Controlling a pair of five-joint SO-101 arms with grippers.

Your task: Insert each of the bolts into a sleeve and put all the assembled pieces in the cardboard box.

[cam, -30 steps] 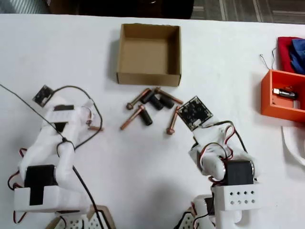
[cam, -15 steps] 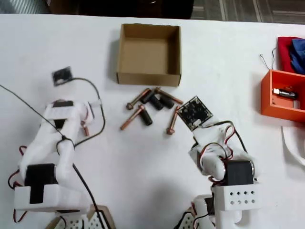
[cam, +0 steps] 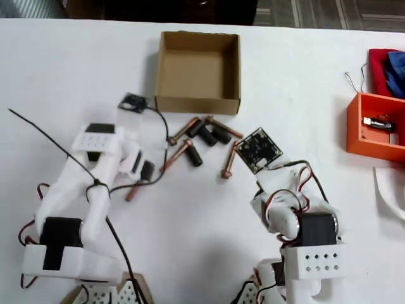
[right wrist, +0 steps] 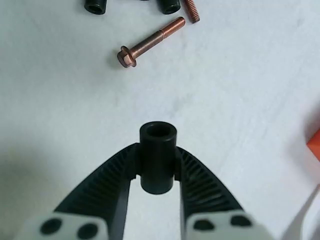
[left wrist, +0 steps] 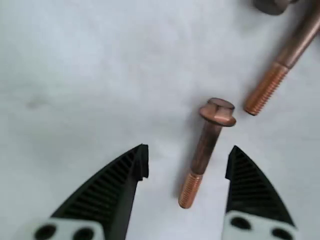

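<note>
My left gripper (left wrist: 186,159) hangs with its jaws spread wide over a lone copper bolt (left wrist: 207,145). The bolt lies flat on the white table (left wrist: 75,75), left of the main pile and nearer to me, and neither finger touches it. My right gripper (right wrist: 157,152) has its jaws clamped on a black sleeve (right wrist: 158,170), open bore facing the wrist camera. Loose bolts (cam: 179,153) and sleeves (cam: 209,135) lie just on the near side of the cardboard box (cam: 198,102), at the far middle.
</note>
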